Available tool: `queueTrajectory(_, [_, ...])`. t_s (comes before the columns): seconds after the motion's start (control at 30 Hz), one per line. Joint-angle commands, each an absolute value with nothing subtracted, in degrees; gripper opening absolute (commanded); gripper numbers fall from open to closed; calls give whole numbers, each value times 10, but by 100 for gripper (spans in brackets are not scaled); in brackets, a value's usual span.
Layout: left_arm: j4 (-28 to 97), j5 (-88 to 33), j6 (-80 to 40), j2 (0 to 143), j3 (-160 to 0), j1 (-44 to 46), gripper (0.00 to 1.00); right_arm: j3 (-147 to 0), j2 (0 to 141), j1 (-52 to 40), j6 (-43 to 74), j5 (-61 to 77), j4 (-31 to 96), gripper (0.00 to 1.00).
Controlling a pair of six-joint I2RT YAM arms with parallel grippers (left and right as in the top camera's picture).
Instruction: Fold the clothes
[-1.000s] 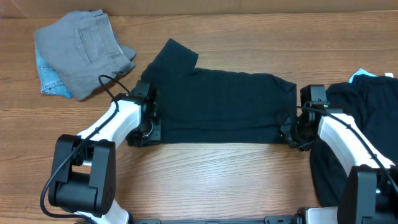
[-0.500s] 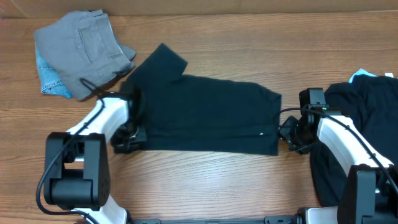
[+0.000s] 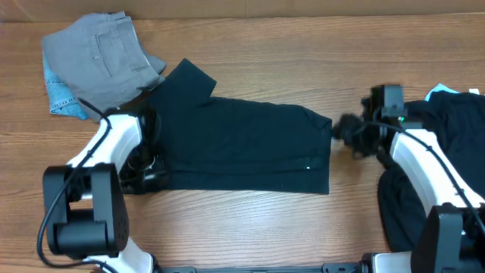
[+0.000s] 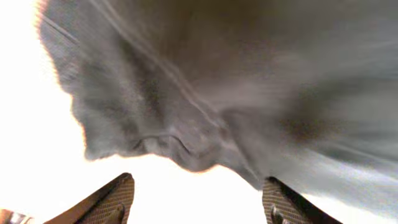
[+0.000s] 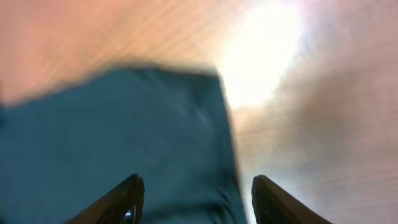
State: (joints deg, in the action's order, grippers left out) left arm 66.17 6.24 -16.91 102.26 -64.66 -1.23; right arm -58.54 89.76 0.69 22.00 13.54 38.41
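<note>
The left gripper (image 4: 198, 182) has its jaws spread wide and clamps nothing. The bunched left edge of the flat black short-sleeved cloth T-shirt (image 3: 242, 148) lies just ahead of its fingertips. The shirt stretches across the wooden table (image 3: 265, 38) toward the right gripper (image 5: 196, 180), whose jaws also gape wide and empty, the shirt's right edge ahead of them and apart from both fingers.

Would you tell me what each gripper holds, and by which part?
Nothing: the left gripper is open at the shirt's left edge, the right gripper open and clear of it.
</note>
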Motion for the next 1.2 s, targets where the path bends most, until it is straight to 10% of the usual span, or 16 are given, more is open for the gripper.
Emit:
queueTrajectory(0.0, [682, -6, -140, 970, -729, -8, 69, -601, 901, 2, 235, 151, 356, 58])
queueTrajectory(0.7, [578, -92, -55, 965, -844, 69, 65, -601, 1076, -22, 292, 228, 197, 40])
queueTrajectory(0.93, [553, -88, -53, 966, -844, 69, 61, -601, 1076, -20, 292, 228, 200, 4])
queueTrajectory(1.17, [507, -89, -46, 980, -844, 69, 58, -617, 1065, -7, 292, 228, 228, 4])
